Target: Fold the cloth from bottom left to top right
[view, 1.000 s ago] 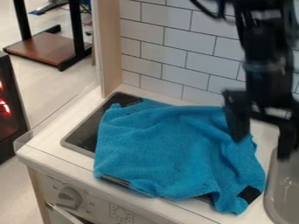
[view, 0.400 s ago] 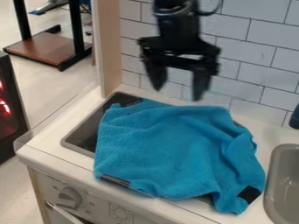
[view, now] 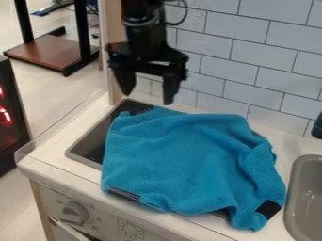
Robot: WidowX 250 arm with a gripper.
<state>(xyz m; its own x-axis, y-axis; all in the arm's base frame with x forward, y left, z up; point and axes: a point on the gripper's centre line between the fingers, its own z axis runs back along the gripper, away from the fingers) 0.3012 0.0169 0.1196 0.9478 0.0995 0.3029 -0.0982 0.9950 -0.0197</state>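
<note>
My gripper (view: 148,96) hangs at the upper left of the camera view, above the cloth's back left corner, with its two fingers spread wide and nothing between them. The blue cloth (view: 182,162) lies rumpled over the stove top, with folds along its right side. One dark patch is on its lower right corner, and a dark strip shows along its lower left edge.
The dark stove top (view: 94,141) shows at the cloth's left. A grey sink (view: 308,193) sits at the right, with a dark object (view: 317,127) above it. White tiled wall (view: 252,61) stands behind; a wooden post (view: 114,70) is beside the gripper.
The arm has swung from the right side across to the left, above the cloth's back edge, with its gripper staying open. The cloth has kept its place and shape.
</note>
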